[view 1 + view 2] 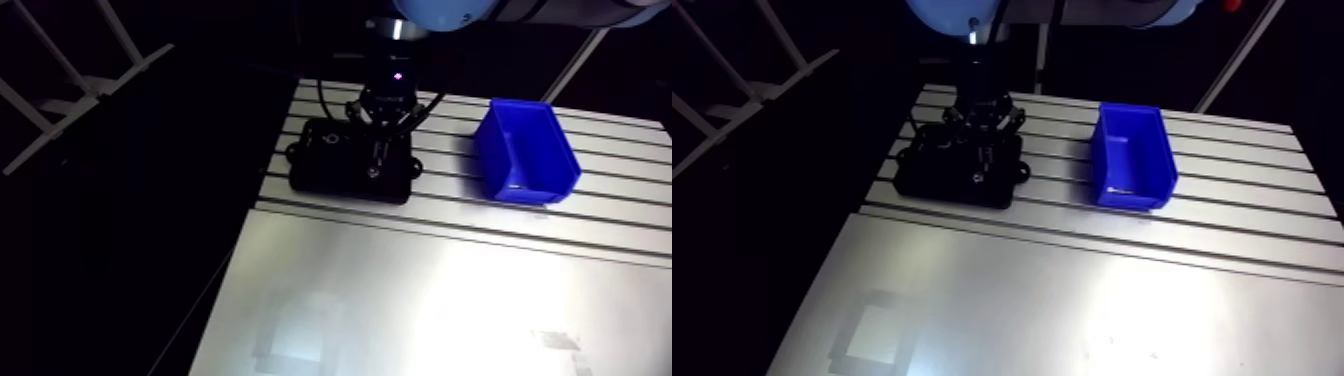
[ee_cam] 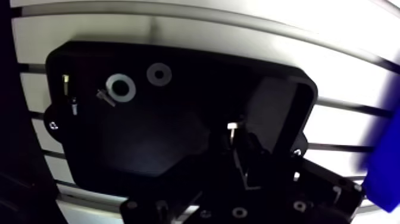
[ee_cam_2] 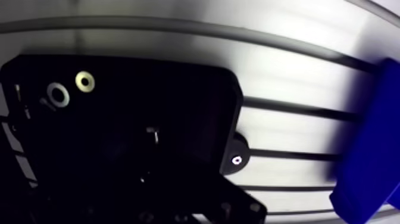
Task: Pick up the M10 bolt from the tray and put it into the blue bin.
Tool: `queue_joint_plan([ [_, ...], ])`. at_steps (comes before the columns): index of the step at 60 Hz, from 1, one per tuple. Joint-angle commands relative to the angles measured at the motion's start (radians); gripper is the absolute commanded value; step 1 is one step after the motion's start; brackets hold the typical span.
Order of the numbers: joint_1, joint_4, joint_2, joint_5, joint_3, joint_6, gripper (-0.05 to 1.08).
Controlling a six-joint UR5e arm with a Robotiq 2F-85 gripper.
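Jaws barely visible, next to bolt (image 2: 233, 127) in tray (image 2: 178, 95).

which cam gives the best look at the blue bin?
The arm view. It shows the whole blue bin, open top up, standing on the slotted table apart from the black tray. The wrist view catches only a blurred blue edge of it, out past the tray.

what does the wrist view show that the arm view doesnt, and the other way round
Only the wrist view: what lies in the tray: two washers, small screws and, apart from them, a bolt. Only the arm view: the whole blue bin, standing beside the tray. Both: the black tray on the slotted table, with the gripper over it.
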Motion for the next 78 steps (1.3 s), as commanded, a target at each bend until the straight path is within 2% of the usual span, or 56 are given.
queue_joint_plan([
  [1, -0.001, 0.001, 0.000, 0.000, -0.001, 0.000, 0.81],
  [37, 0.000, 0.038, -0.018, -0.002, -0.018, -0.002, 0.97],
  [69, 0.005, 0.168, -0.125, 0.000, -0.084, -0.006, 1.04],
  [78, 0.004, 0.221, -0.160, 0.013, -0.113, -0.053, 1.06],
])
